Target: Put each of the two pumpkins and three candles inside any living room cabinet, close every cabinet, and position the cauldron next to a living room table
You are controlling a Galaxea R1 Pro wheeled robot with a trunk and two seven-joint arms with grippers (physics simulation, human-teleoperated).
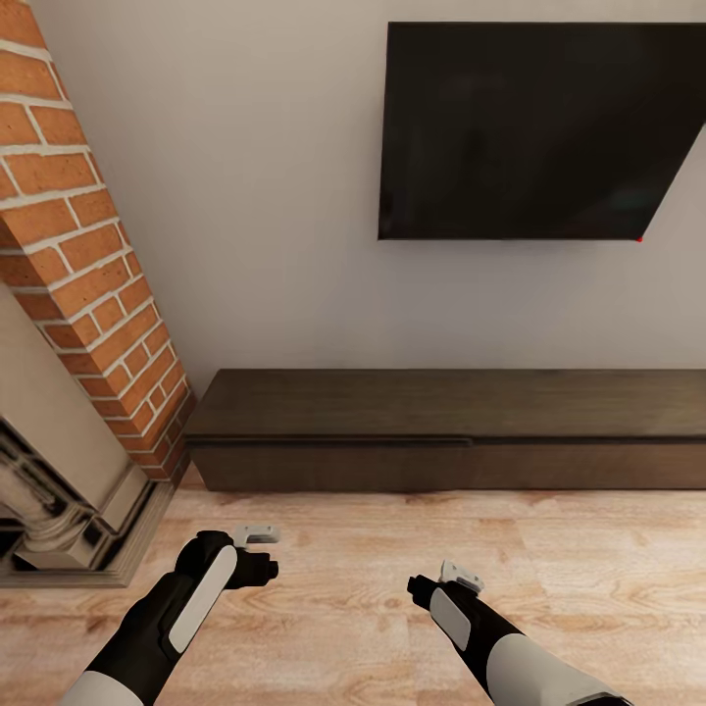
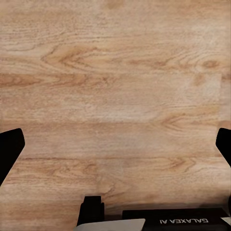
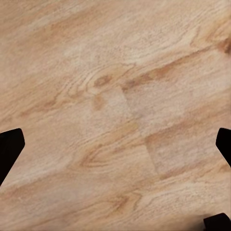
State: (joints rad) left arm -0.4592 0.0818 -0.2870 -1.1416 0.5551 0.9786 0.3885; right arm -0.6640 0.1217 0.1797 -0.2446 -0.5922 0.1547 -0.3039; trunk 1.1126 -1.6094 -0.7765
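- Both sets of fingers are spread wide and hold nothing: in the left wrist view the left gripper [image 2: 115,144] shows dark tips at either edge with bare wooden floor [image 2: 115,86] between them, and the right gripper [image 3: 115,144] looks the same in its own view.
- From the head camera both arms hang low over the floor, short of the cabinet [image 1: 446,431], which lies along the wall with its fronts looking shut.
- Risk, as I judge it: the flat fronts offer no handle, so fingers could slip off an edge, or the base could bump the unit on approach.
- A brick fireplace [image 1: 78,245] stands close to the cabinet's left end and crowds the left arm.
- A television [image 1: 539,127] hangs on the wall above the cabinet.
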